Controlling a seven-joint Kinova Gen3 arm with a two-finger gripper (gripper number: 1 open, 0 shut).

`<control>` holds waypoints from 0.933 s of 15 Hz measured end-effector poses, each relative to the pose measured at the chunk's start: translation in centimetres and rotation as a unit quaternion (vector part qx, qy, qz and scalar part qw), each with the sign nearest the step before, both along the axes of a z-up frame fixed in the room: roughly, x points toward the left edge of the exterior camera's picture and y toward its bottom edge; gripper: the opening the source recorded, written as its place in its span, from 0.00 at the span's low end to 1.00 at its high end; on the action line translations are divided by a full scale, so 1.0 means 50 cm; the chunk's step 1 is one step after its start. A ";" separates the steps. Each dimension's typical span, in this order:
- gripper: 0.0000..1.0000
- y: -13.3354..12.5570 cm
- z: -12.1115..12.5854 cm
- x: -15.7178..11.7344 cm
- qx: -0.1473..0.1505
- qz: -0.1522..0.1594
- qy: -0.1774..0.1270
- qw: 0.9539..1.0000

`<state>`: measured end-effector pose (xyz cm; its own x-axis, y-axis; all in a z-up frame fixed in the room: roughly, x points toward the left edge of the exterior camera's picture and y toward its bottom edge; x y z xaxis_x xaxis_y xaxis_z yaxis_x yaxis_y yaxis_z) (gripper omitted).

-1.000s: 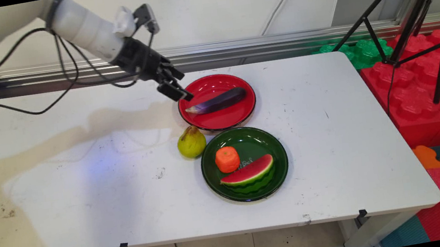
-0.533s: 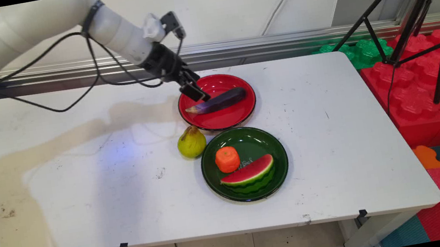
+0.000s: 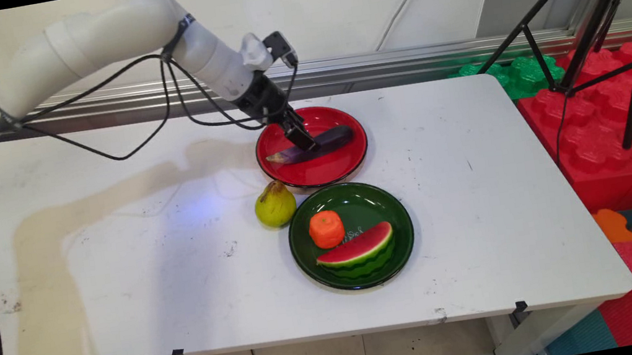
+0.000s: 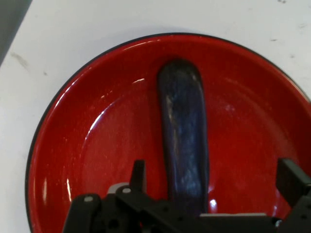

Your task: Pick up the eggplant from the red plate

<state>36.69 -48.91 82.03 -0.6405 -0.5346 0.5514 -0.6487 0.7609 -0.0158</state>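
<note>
A dark purple eggplant (image 3: pixel 328 140) lies across the red plate (image 3: pixel 318 172) at the back of the table. My gripper (image 3: pixel 305 141) hangs low over the eggplant's middle, open. In the hand view the eggplant (image 4: pixel 182 131) runs lengthwise between the two fingers (image 4: pixel 139 174), which stand to either side of it without touching it, and the red plate (image 4: pixel 97 145) fills the picture. The gripper (image 4: pixel 214 179) holds nothing.
A yellow-green pear (image 3: pixel 275 204) stands just in front of the red plate. A green plate (image 3: pixel 371 200) beside it carries an orange (image 3: pixel 327 229) and a watermelon slice (image 3: pixel 358 250). A black tripod (image 3: pixel 614 33) and red and green foam blocks (image 3: pixel 607 115) stand off the table's right end.
The arm has swung right and down, carrying the gripper from the red plate's left rim to above the eggplant's middle. Nothing on the table has moved.
</note>
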 end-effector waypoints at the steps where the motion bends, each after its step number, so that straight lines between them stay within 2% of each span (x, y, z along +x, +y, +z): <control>1: 1.00 -0.007 -0.007 -0.005 0.003 0.002 -0.002 1.000; 14: 1.00 -0.048 -0.060 -0.028 0.028 0.012 -0.029 0.999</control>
